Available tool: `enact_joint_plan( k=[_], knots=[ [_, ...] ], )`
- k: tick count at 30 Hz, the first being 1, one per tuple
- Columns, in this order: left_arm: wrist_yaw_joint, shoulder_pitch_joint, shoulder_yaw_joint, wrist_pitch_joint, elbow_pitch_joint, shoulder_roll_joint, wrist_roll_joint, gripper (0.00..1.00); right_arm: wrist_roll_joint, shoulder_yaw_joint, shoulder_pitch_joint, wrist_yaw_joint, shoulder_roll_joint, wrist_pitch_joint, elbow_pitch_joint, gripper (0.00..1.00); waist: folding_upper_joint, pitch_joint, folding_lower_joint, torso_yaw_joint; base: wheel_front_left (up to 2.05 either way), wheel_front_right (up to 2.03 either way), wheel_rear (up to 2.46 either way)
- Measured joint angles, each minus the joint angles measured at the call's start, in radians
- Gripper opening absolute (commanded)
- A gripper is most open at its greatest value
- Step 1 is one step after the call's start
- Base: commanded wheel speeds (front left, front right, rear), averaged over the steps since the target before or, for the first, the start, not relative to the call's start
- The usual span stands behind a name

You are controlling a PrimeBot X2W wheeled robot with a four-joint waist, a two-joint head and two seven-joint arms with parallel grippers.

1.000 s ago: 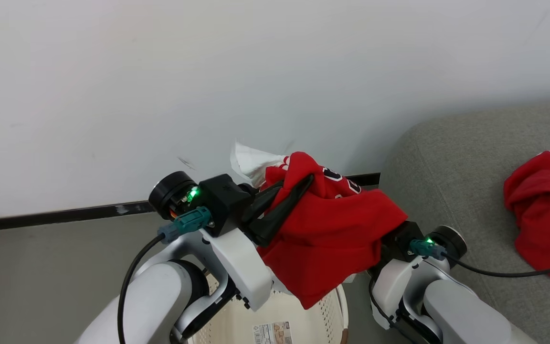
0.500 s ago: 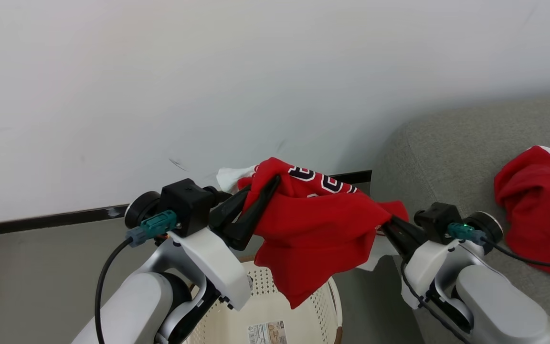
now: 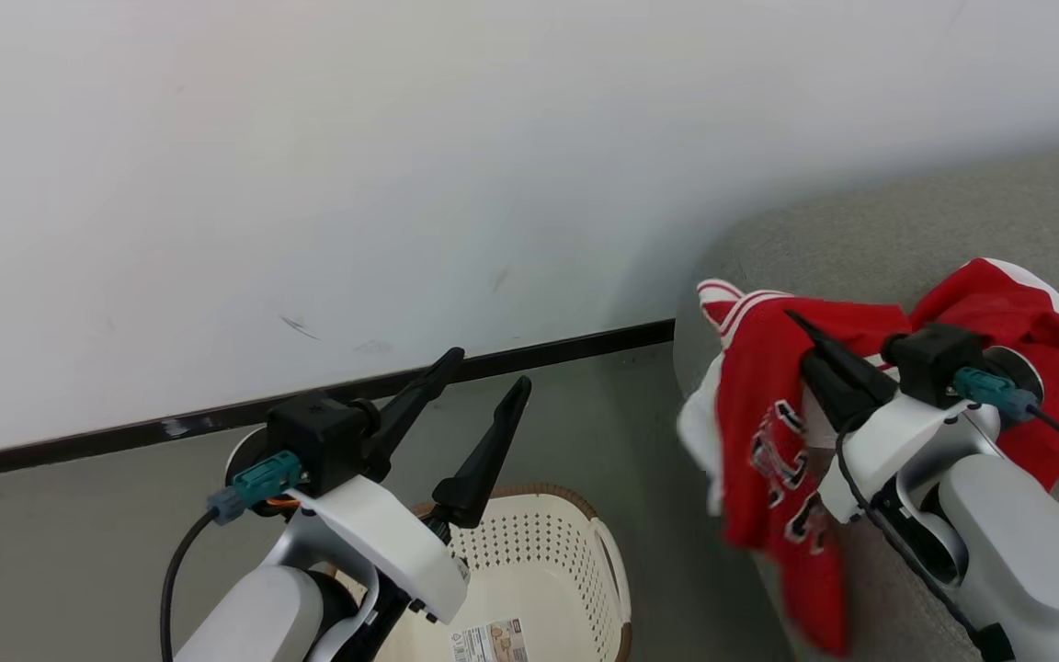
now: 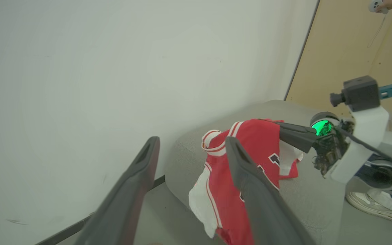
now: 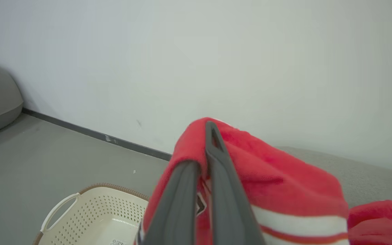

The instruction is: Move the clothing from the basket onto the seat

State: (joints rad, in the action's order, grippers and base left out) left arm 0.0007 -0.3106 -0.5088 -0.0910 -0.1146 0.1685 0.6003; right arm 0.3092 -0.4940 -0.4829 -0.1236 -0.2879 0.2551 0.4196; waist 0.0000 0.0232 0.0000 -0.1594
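Draping limply, the soft red jersey hangs from the right gripper.

Over the basket: left gripper, fingers spread, and its arm cover the left side; right side open.
Right of the basket: strip of bare floor, then the seat corner, jersey hanging there from the clamped right gripper.
Behind the basket: floor up to the wall.
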Motion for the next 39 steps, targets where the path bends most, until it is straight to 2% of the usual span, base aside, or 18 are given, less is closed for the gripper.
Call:
enact_joint_plan(
  k=[8,18,32,39],
  knots=[
    [-0.001,0.036,0.007,0.056,0.013,0.000,0.000,1.00,-0.021,0.066,-0.019,0.000,-0.032,0.000,-0.075,0.00,0.0000,-0.001,0.0000,-0.036,0.00,0.00,0.00],
    [-0.023,0.041,-0.029,0.097,0.030,-0.005,-0.013,1.00,-0.054,0.270,-0.008,0.000,-0.105,0.000,-0.197,0.00,0.0000,0.005,0.0000,-0.090,0.00,0.00,0.00],
    [-0.058,0.052,-0.090,0.119,0.065,-0.035,-0.013,1.00,-0.086,0.445,0.161,0.000,-0.144,0.000,-0.281,0.00,0.0000,0.018,0.0000,-0.176,0.00,0.00,0.00],
    [-0.066,0.052,-0.102,0.138,0.077,-0.043,-0.013,1.00,-0.093,0.478,0.229,0.000,-0.144,0.000,-0.304,0.00,0.0000,0.020,0.0000,-0.223,0.00,0.00,0.00]
  ],
)
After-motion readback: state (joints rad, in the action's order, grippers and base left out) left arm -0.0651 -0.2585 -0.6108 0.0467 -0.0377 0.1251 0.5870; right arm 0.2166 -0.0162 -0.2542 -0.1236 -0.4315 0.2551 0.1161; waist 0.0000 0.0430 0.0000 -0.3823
